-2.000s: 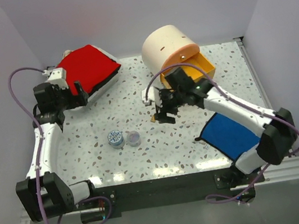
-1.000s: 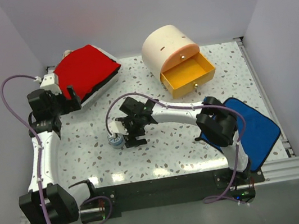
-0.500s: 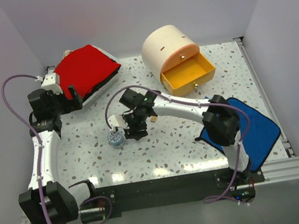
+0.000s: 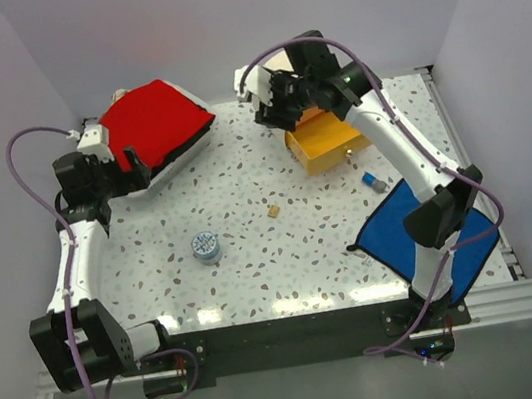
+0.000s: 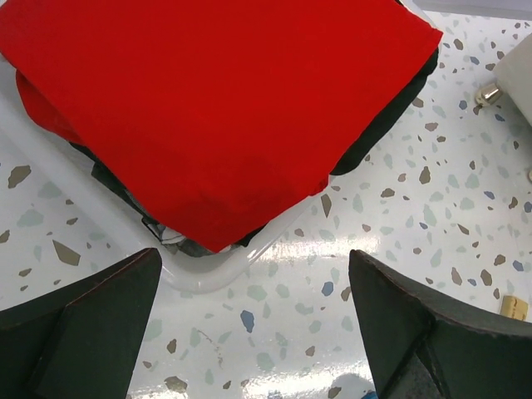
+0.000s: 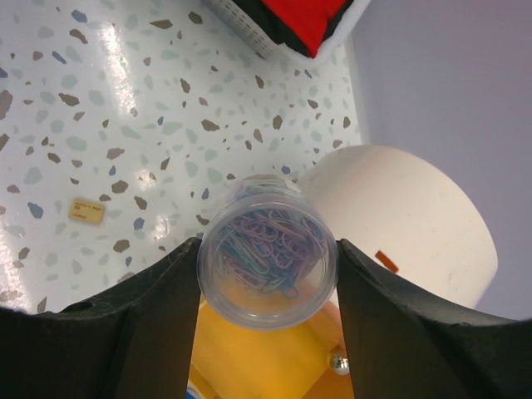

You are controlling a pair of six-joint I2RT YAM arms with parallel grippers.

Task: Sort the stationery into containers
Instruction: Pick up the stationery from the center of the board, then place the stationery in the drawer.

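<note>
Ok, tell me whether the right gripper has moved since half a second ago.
Yes. The right gripper, holding the clear tub of paper clips, went from beside the blue-patterned roll up the view to the yellow drawer.

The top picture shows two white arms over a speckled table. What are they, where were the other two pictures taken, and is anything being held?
They are two robot arms bolted at the near edge of the table, each ending in a two-finger gripper. The top picture comes from a fixed camera overhead. The other two come from cameras on the wrists, looking past each arm's own fingers. The left gripper is open and empty, facing a white case with a red top. The right gripper pinches a clear tub of paper clips near the open orange drawer of a cream drum. On the table lie a blue roll, a tan cube, a blue-grey stub and a blue cloth.
</note>
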